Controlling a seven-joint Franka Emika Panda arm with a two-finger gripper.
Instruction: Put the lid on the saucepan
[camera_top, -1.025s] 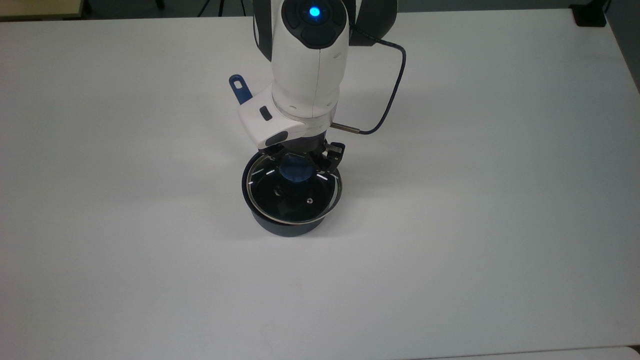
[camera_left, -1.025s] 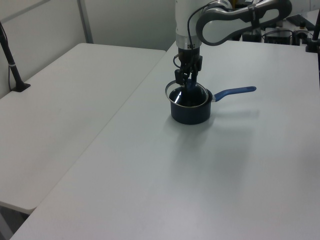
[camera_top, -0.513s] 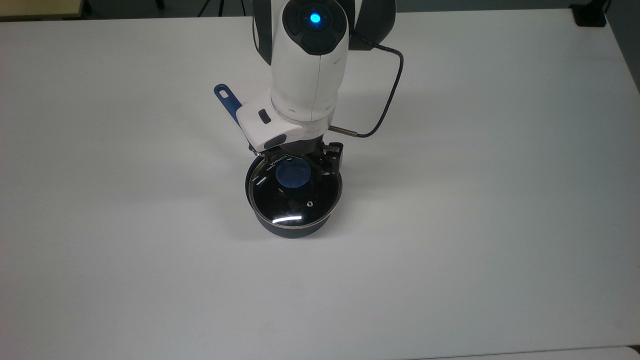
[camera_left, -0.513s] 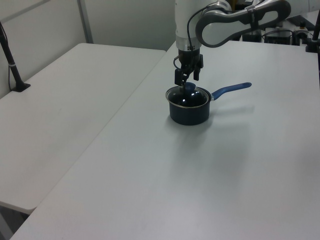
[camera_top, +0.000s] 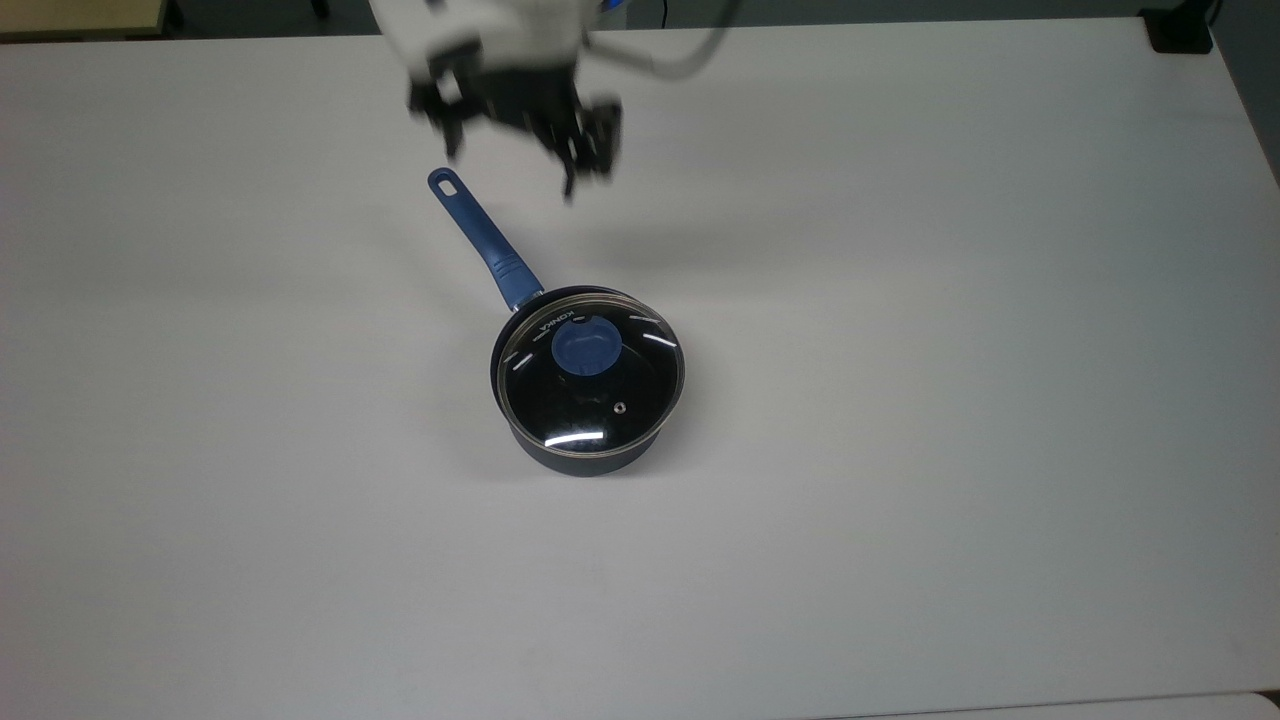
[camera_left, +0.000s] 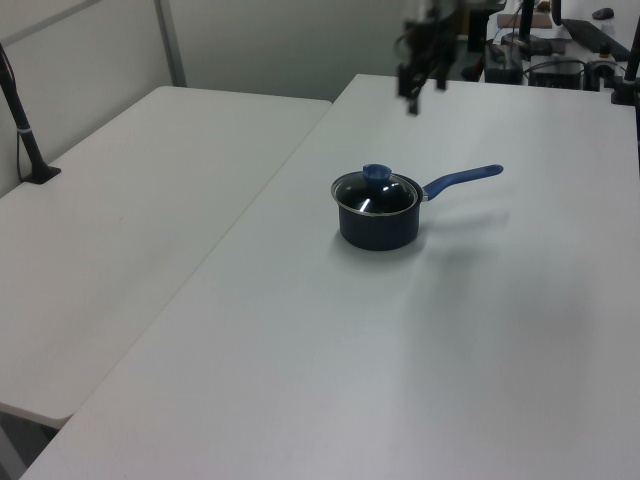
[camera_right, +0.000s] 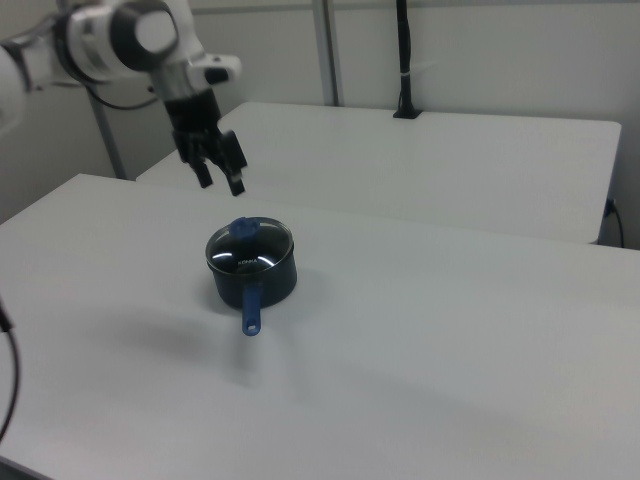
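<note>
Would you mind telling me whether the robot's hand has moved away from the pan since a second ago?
Yes. In the top view the hand has risen off the lid and pulled back toward the top edge, now beyond the end of the saucepan handle. It is open and empty.

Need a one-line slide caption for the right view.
Lid seated on saucepan; open gripper raised clear above the table.

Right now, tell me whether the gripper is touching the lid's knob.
Apart. In the right view the open gripper hangs above and to the right view's left of the blue knob, with bare table between them.
</note>
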